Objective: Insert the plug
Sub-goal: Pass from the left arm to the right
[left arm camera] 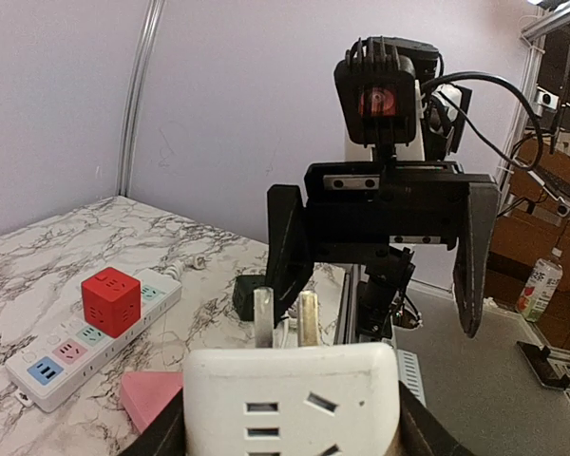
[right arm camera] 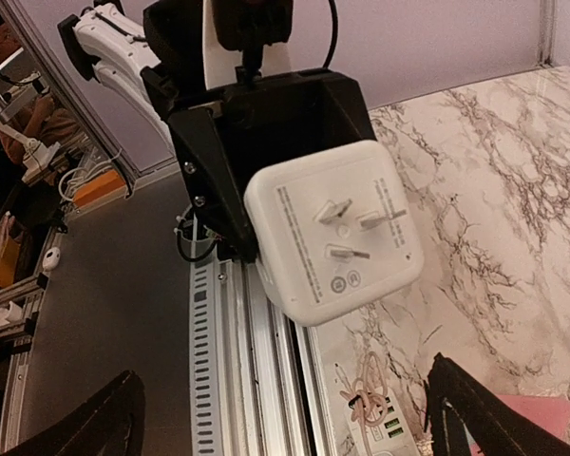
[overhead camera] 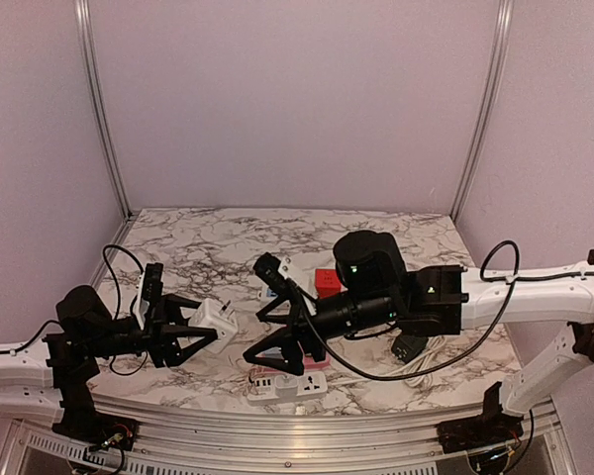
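Observation:
The plug (overhead camera: 216,319) is a white cube adapter, held off the table at the left with my left gripper (overhead camera: 193,341) shut on its sides. In the left wrist view the plug (left arm camera: 290,399) fills the bottom, its flat metal prongs (left arm camera: 263,318) pointing up toward the right arm. My right gripper (overhead camera: 269,332) stands open, facing the plug from a short gap away, nothing between its fingers. The right wrist view shows the plug's three-pronged face (right arm camera: 332,233) clasped by the left gripper's black fingers (right arm camera: 214,180).
A white power strip (overhead camera: 287,384) lies near the front edge beside a pink pad (overhead camera: 312,366). A second strip (left arm camera: 95,332) carries a red cube (left arm camera: 109,299). A black adapter (overhead camera: 408,346) and cables lie under the right arm. An aluminium rail (right arm camera: 266,361) edges the table.

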`<act>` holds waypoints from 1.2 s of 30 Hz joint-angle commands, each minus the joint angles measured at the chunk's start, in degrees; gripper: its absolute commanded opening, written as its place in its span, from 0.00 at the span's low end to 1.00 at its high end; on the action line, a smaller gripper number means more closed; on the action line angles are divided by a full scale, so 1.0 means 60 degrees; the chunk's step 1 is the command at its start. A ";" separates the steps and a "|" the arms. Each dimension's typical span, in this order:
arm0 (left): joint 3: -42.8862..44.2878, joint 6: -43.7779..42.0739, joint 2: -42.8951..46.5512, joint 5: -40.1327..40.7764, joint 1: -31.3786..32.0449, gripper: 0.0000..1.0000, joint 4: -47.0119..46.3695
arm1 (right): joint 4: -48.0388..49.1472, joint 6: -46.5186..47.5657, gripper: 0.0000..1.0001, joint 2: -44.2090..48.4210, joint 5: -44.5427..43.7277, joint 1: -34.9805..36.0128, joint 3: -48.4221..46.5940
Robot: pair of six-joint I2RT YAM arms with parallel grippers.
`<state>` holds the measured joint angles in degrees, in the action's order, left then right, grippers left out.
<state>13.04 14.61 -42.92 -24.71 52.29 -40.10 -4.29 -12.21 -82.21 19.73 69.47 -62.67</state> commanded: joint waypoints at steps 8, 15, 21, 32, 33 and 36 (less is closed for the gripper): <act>0.0835 0.0335 -0.0561 -0.0964 0.0469 0.20 -0.0897 | 0.0617 0.1014 0.95 -0.0580 -0.0240 0.0129 -0.0677; 0.1094 0.0449 -0.1035 -0.1418 0.0616 0.20 -0.0964 | 0.0616 0.1973 0.85 -0.0200 0.0375 0.0219 -0.0394; 0.1271 0.0978 -0.1154 -0.1901 0.0616 0.20 -0.0967 | 0.0971 0.5141 0.92 0.1619 -0.1745 0.1306 0.0817; 0.1639 0.2190 -0.2121 -0.3948 0.0885 0.20 -0.1656 | 0.0232 0.8080 0.98 0.1960 -0.2234 0.1556 0.1184; 0.1632 0.2193 -0.2164 -0.4114 0.0948 0.20 -0.1779 | 0.0232 0.8332 0.98 0.1911 -0.2202 0.1621 0.1212; 0.1635 0.2105 -0.2269 -0.4566 0.1148 0.19 -0.1993 | 0.0275 0.8929 0.98 0.1820 -0.2193 0.1928 0.1253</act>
<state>20.88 26.52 -56.10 -45.65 57.78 -45.52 -1.87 33.91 -70.65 6.90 78.94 -55.51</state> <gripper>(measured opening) 0.584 0.985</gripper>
